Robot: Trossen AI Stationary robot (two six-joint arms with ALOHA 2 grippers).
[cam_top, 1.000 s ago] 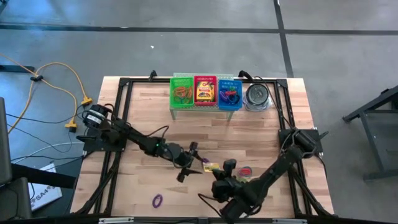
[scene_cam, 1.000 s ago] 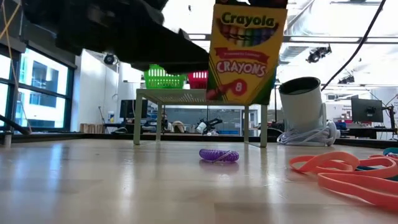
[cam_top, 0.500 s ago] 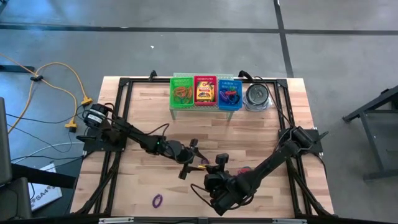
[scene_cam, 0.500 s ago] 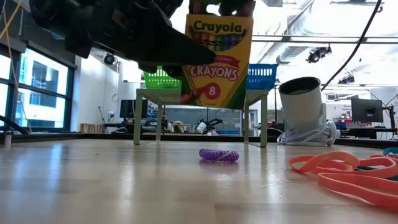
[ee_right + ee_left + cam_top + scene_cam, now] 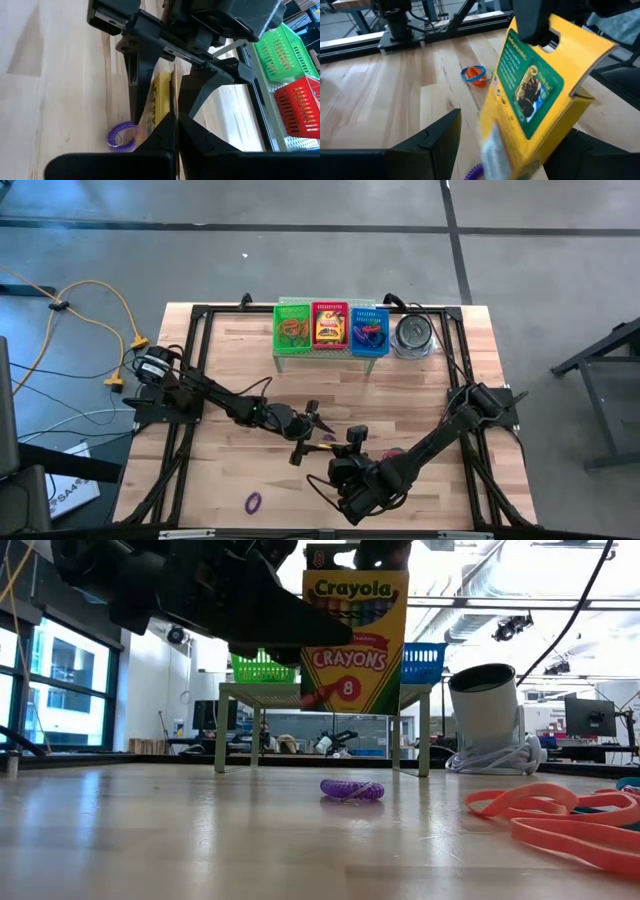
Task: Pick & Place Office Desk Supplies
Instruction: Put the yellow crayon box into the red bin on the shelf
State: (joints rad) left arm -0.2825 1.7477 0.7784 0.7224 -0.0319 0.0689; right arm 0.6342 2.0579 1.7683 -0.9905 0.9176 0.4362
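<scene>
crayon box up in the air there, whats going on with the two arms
The right gripper is shut on the top edge of a crayon box, holding it upright, clear of the table. The left gripper sits open with a finger on each side of the box, as if a handover is under way. A purple band lies on the table below. Across the table, another crayon box sits in the red basket.

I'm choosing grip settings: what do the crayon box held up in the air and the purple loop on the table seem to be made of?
The crayon box looks like thin printed cardboard with a slight sheen: flat panels, crisp folded edges, and a hang tab at the top, pinched by the right gripper. The purple loop looks like translucent coiled plastic or rubber, going by its ribbed, glossy surface; which of the two is unclear.
</scene>
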